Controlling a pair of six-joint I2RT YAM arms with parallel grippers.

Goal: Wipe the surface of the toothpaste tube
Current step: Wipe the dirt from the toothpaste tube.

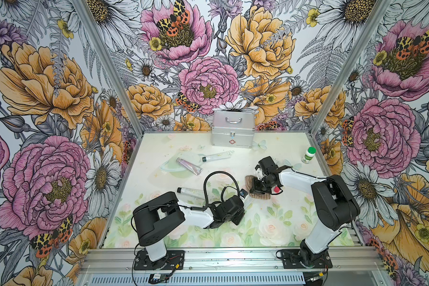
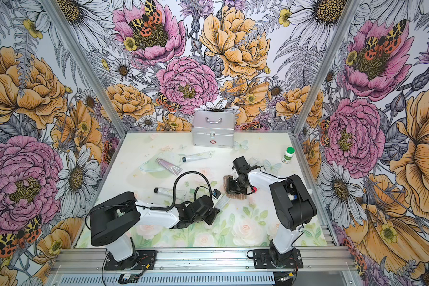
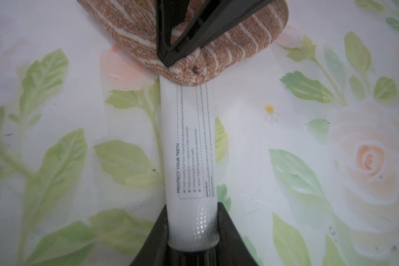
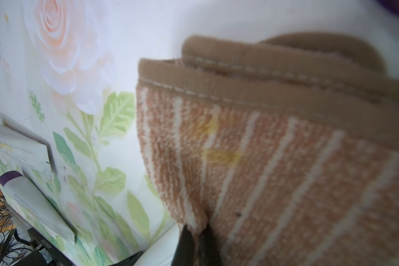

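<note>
Tubes lie loose on the left side of the counter (image 1: 159,148): a pink tube (image 1: 189,166) and a clear tube (image 1: 217,156) toward the back, their ends near each other, and a black-capped tube (image 1: 191,192) closer in, just beyond the left arm.

Your left end effector (image 3: 192,207) is clamped on the round end of the white tube (image 3: 189,142), one finger pressed against each side. You find that tube near the middle of the counter, low over it and pointing from the left wrist toward the right arm. You cannot tell whether it rests on the counter.

Its far end runs under the cloth (image 3: 136,34), brown with white stripes, and touches it. Your right end effector (image 4: 195,230) is pinched tight on a fold of the cloth. A yellowish smear shows on the cloth in the right wrist view.

At the back wall stands a metal case (image 1: 232,132). Far right you see a green-capped bottle (image 1: 309,154), well apart from both arms.
</note>
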